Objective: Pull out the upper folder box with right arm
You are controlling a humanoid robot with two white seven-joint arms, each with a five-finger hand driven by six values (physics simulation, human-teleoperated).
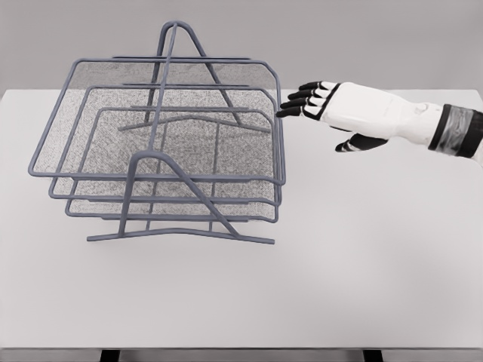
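- Grey wire rack (162,162) with three stacked mesh trays is sitting on the left half of the white counter (362,264), nearer the far edge than the near edge.
- Upper folder box (162,79) is sitting as the top tray in the rack, roughly lined up with the two trays under it, its right rim facing the counter's right edge.
- Middle tray (151,143) and lower tray (173,162) are stepping down below it, each smaller in view.
- Two A-shaped wire supports are carrying the trays, one at the near side, one at the far side.
- Right robot hand (332,109) is coming in from the right edge, hovering over the counter near the far edge, just beside the upper folder box's right rim.
- Black fingertips (290,111) are pointing at that rim; touching or not, cannot tell.
- Fingers are stretching out nearly straight, thumb hanging below the palm, holding nothing.
- Left arm is not showing.
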